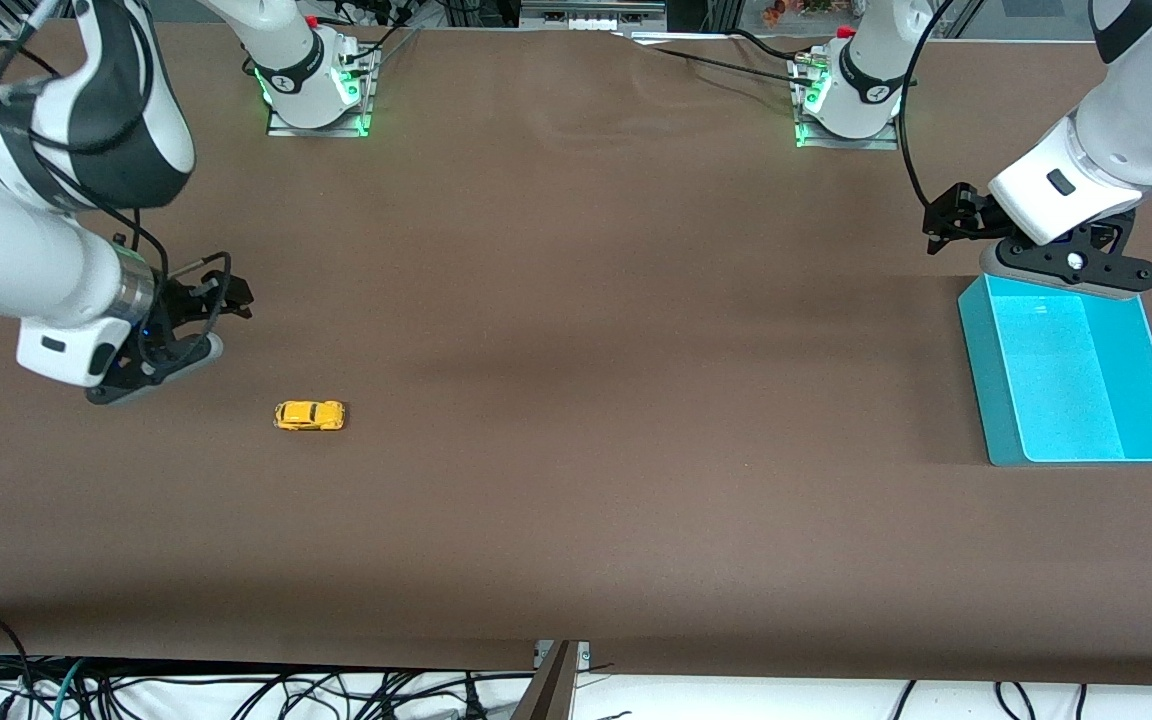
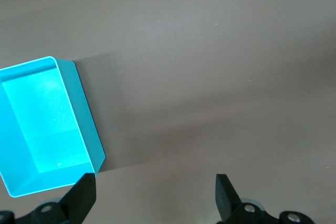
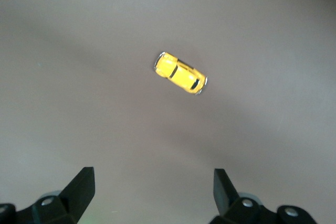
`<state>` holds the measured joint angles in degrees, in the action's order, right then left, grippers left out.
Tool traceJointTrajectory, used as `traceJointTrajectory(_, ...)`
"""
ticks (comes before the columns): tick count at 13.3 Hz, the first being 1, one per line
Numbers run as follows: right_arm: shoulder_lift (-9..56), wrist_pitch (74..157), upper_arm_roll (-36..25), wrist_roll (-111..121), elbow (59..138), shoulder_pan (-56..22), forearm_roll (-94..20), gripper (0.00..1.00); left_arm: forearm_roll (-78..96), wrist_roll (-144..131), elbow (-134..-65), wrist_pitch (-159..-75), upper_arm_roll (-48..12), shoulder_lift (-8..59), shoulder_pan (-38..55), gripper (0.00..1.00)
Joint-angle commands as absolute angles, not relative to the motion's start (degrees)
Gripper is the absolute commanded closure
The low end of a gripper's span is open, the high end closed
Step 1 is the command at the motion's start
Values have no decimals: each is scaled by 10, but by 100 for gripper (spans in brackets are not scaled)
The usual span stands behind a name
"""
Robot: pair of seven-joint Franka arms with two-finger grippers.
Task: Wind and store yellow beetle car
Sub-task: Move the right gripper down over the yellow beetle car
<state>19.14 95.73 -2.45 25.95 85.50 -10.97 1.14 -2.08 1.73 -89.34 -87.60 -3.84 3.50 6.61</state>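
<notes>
- On the desk (image 1: 576, 400) I see the car (image 1: 309, 415) lying free, near my right end effector (image 3: 152, 190), fingers apart.
- Left end effector (image 2: 155, 195) hangs spread over the bin's (image 1: 996, 400) edge.

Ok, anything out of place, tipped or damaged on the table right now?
Nothing stands out. The yellow beetle car sits upright on its wheels on the brown table, toward the right arm's end. The turquoise bin stands square and empty under the left hand. Both hands are open.

My right fingers (image 3: 81, 190) stand spread wide over the brown counter (image 3: 79, 77). The yellow beetle car (image 3: 180, 73) sits on it, untouched, well apart from them.
</notes>
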Motion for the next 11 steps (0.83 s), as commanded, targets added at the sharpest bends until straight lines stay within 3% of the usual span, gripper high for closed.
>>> traceJointTrajectory(1, 220, 1009, -25, 403, 861, -110, 25, 0, -25, 18, -888, -867, -41, 33, 63, 0)
traceJointTrajectory(5, 288, 1119, -25, 584, 876, -105, 20, 0, -25, 18, -888, -866, -41, 33, 63, 0)
traceJointTrajectory(11, 290, 1317, -24, 702, 1015, -104, 17, 0, -26, 19, -888, -864, -41, 33, 63, 0)
